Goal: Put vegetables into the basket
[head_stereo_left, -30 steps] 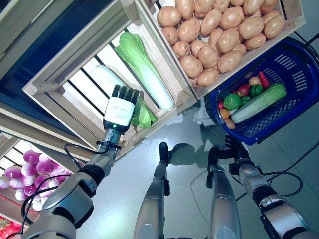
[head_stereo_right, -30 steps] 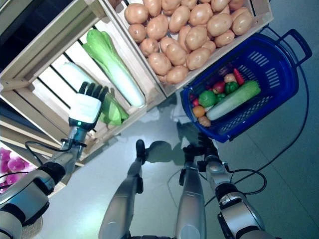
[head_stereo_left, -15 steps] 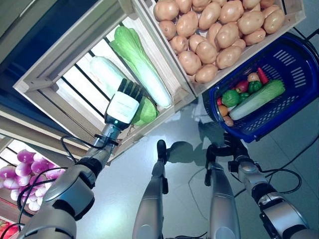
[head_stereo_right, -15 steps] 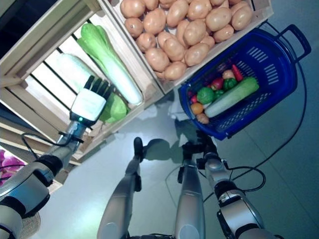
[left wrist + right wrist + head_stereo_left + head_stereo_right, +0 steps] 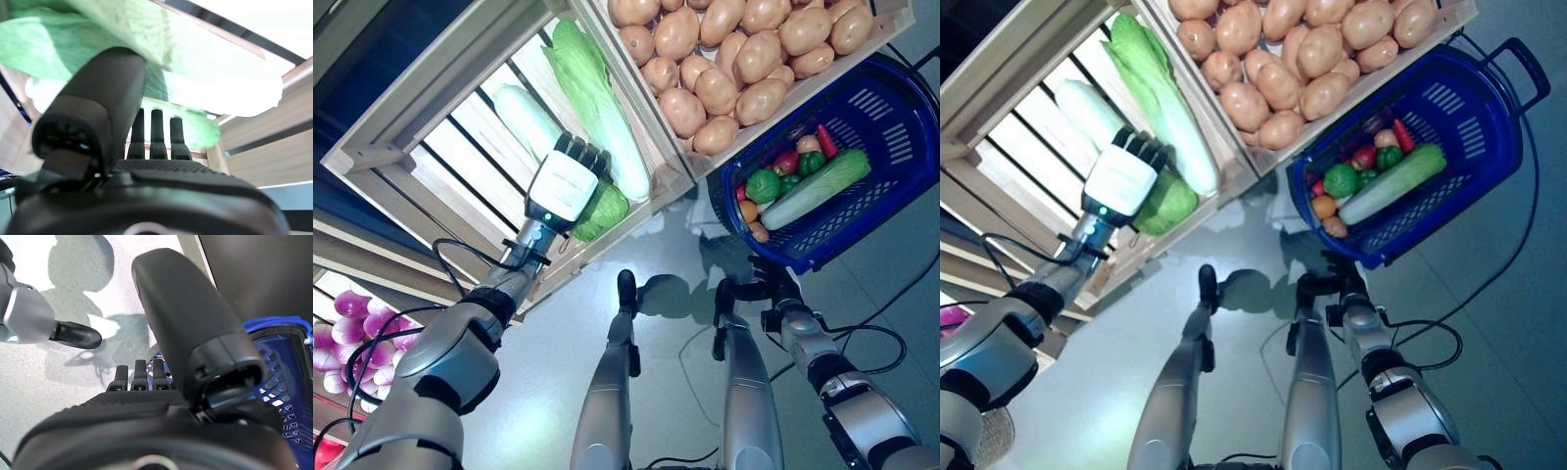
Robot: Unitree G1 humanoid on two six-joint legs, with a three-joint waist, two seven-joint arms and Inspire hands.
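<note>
1. The left hand [image 5: 565,186], fingers straight, is laid against a green cabbage [image 5: 600,208] at the near edge of a slatted wooden crate [image 5: 431,147].
2. A long napa cabbage [image 5: 592,93] is shown beside it, leafy end pointing away from the robot.
3. The blue basket [image 5: 891,137] is beside the right hand [image 5: 146,431]; a long cucumber [image 5: 818,188] lies diagonally inside.

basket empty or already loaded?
Loaded. The blue basket already holds a long cabbage, green pepper and other small vegetables.
</note>
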